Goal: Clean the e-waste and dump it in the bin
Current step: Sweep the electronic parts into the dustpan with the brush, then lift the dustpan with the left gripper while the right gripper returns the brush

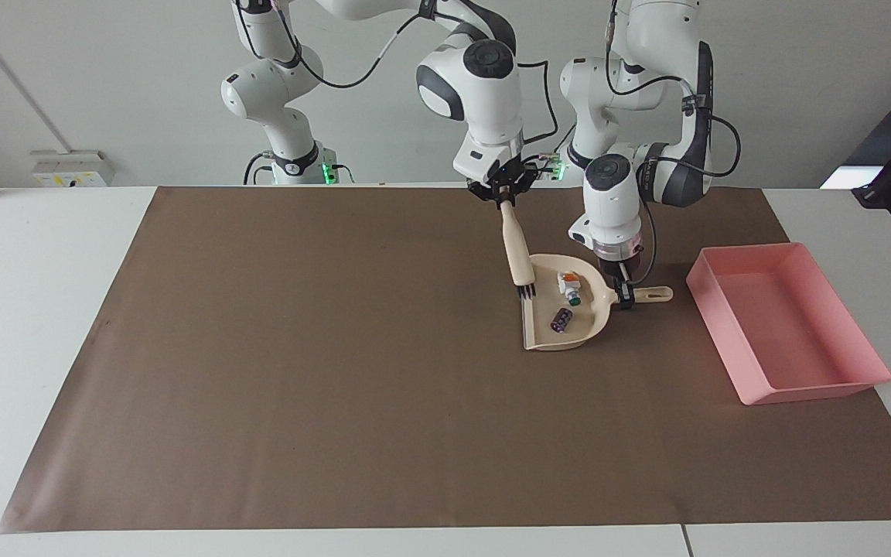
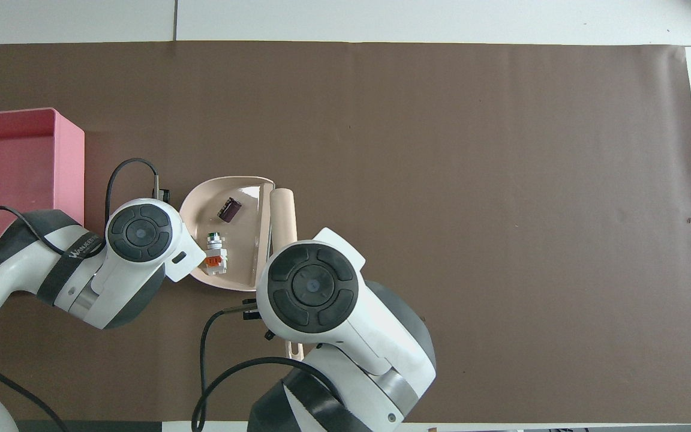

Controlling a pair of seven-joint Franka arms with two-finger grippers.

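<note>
the e-waste, a white piece with a green end [image 1: 570, 286] [image 2: 214, 252] and a dark purple cylinder [image 1: 562, 318] [image 2: 229, 209], lies inside the beige dustpan [image 1: 538, 334] [image 2: 198, 195] on the brown mat [image 1: 298, 371] [image 2: 471, 180]. the right gripper [image 1: 504, 196] is clamped on the handle of a small brush [image 1: 519, 255] [image 2: 282, 207], hanging over the dustpan's open edge. the left gripper [image 1: 622, 294] is clamped on the dustpan handle [image 1: 653, 292]. the pink bin [image 1: 848, 309] [image 2: 69, 156] sits near the dustpan, toward the left arm's end of the table.
</note>
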